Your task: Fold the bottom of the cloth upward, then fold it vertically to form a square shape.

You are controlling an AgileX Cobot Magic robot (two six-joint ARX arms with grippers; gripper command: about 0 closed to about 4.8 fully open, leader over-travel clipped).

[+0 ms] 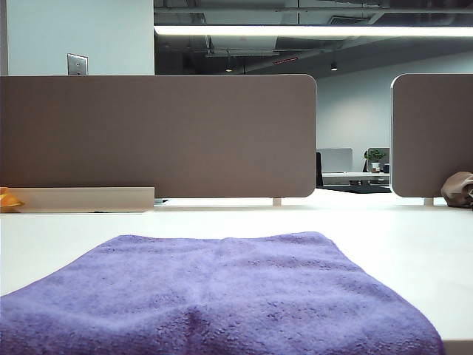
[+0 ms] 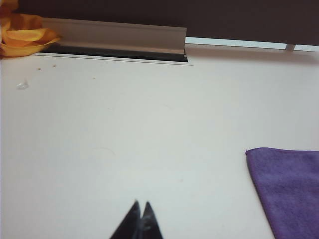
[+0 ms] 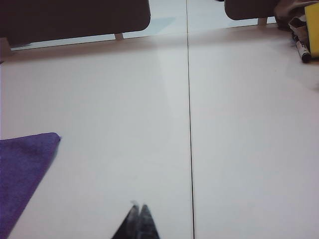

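The cloth (image 1: 214,296) lies spread flat on the table (image 1: 384,237), filling the near half of the exterior view from about 7 to 5 o'clock, its far edge running straight across near the middle. No fold shows in it: it looks like a single layer with only a soft wrinkle at 6 o'clock. So the task appears not yet begun; both the upward fold of the bottom edge and the vertical fold into a square are left to do.

Neither arm shows in the exterior view. In the left wrist view the left gripper (image 2: 140,205) hangs over bare table, its tips pressed together and holding nothing; one corner of the cloth sits at about 2 o'clock from it, apart from the tips. In the right wrist view the right gripper (image 3: 137,206) is likewise pressed together and empty, with another corner of the cloth at about 9 o'clock, also apart.

My judgement: each gripper must first spread its jaws and reach a near corner of the cloth before the first fold can start.
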